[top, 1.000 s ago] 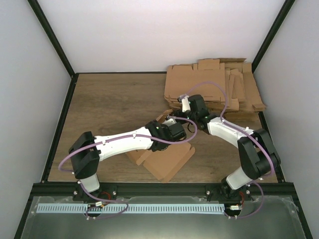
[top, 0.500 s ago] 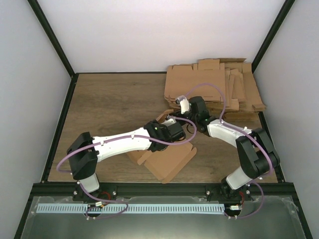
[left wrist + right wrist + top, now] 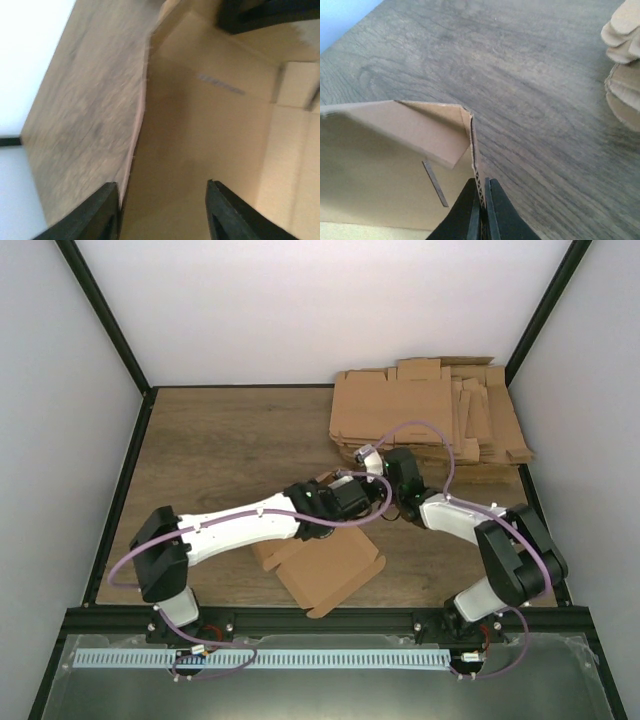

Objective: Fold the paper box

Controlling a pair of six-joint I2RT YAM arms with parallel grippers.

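Note:
The paper box [image 3: 325,565] is a brown cardboard piece lying partly folded near the table's front, with one wall raised. My right gripper [image 3: 481,196] is shut on the top edge of that raised wall [image 3: 472,135]; the corrugated edge shows between its fingers. In the top view it [image 3: 380,495] meets the box's far right corner. My left gripper [image 3: 162,202] stands open just above the box's inner panel [image 3: 200,125], nothing pinched between its fingers [image 3: 105,212]. From above, the left gripper [image 3: 350,505] is right beside the right one, and both arms hide that part of the box.
A pile of flat brown cardboard blanks [image 3: 430,410] lies at the back right, close behind the right arm, and shows at the right edge of the right wrist view [image 3: 625,75]. Bare wooden table [image 3: 220,450] stretches left. Black frame posts and white walls border the table.
My left gripper has opened and let go of the box. My right gripper has shut on the raised wall's edge. The box has shifted slightly toward the front.

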